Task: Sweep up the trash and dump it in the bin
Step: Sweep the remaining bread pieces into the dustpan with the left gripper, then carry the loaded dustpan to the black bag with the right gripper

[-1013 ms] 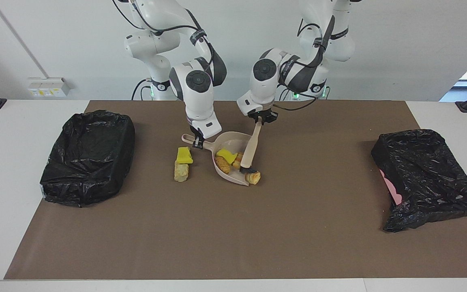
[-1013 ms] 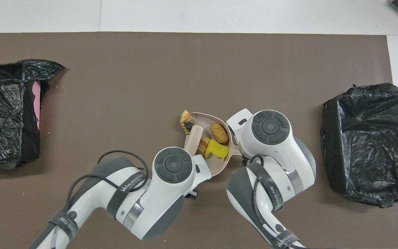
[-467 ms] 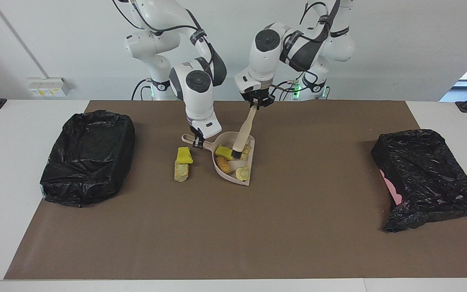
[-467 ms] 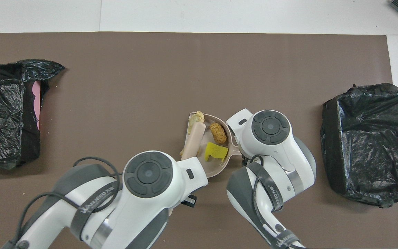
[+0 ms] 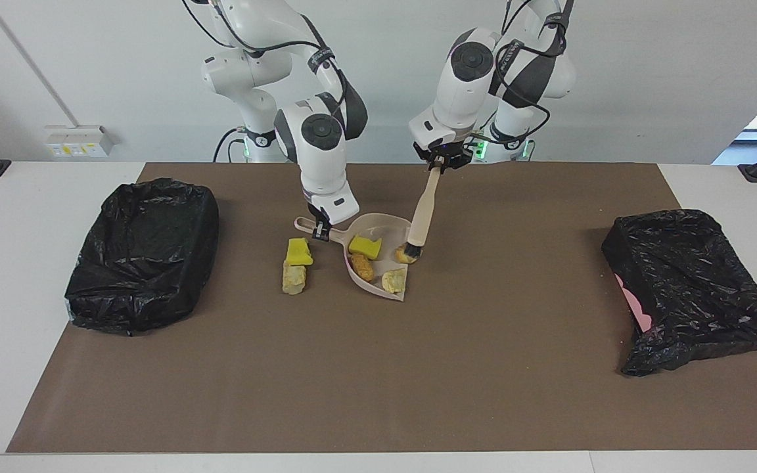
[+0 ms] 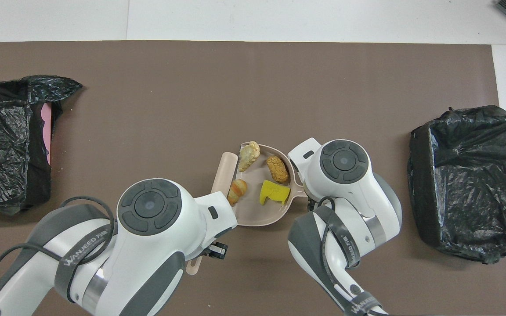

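On the mat, trash (image 5: 378,263): three scraps lie in the dustpan (image 5: 378,226); a croissant piece (image 5: 407,255) sits at its rim toward the left arm's end; two yellow scraps (image 5: 296,266) lie beside the pan toward the right arm's end.
Brush (image 5: 422,213): tilted, bristles in the air, clear of the croissant piece.
Left hand (image 5: 443,163): clamped on the brush handle.
Right hand (image 5: 321,230): clamped on the dustpan handle.
Bins (image 5: 143,253): black-lined, one at each bench end.

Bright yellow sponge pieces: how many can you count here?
2: a sponge in the dustpan, another sponge on the mat beside it, toward the right arm's end. None seems hidden.
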`<control>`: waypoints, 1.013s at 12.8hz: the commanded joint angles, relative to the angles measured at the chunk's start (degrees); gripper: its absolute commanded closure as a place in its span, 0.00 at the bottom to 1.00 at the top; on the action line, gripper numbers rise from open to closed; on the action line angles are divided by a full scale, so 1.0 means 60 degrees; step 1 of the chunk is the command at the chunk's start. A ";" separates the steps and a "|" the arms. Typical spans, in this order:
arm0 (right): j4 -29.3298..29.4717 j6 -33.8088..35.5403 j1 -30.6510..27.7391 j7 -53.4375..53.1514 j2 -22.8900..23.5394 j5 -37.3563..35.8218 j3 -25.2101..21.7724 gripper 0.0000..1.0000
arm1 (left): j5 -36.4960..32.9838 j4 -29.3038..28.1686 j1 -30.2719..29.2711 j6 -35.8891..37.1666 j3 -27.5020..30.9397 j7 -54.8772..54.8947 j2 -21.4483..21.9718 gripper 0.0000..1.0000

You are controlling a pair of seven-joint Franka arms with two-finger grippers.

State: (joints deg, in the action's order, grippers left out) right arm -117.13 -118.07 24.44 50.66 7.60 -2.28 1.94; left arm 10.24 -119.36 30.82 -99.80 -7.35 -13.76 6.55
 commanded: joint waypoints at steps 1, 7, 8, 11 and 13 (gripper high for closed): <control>-0.0092 -0.0039 -0.0060 0.0213 -0.0095 -0.0074 0.0043 1.00 | 0.0110 -0.0963 -0.0127 -0.0050 -0.0049 -0.0124 0.0050 1.00; -0.0092 -0.0039 -0.0060 0.0199 -0.0095 -0.0074 0.0043 1.00 | 0.0343 -0.1831 0.0617 -0.1266 -0.0108 -0.0124 -0.0257 1.00; -0.0107 -0.0039 -0.0060 0.0199 -0.0110 -0.0074 0.0043 1.00 | 0.0678 -0.1788 0.0765 -0.1266 -0.0108 -0.0138 -0.0272 1.00; -0.0107 -0.0039 -0.0060 0.0199 -0.0110 -0.0074 0.0043 1.00 | 0.1018 -0.1320 0.1381 -0.1091 -0.0108 -0.0911 -0.0359 1.00; -0.0121 -0.0039 -0.0060 0.0199 -0.0110 -0.0074 0.0043 1.00 | 0.1018 -0.1056 0.1251 -0.0261 -0.0050 -0.1164 -0.0185 1.00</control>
State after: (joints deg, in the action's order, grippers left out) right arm -117.13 -118.09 24.44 50.66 7.60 -2.28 1.93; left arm 15.55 -127.40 38.50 -105.55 -8.51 -19.44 4.38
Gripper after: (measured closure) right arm 0.670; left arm 0.740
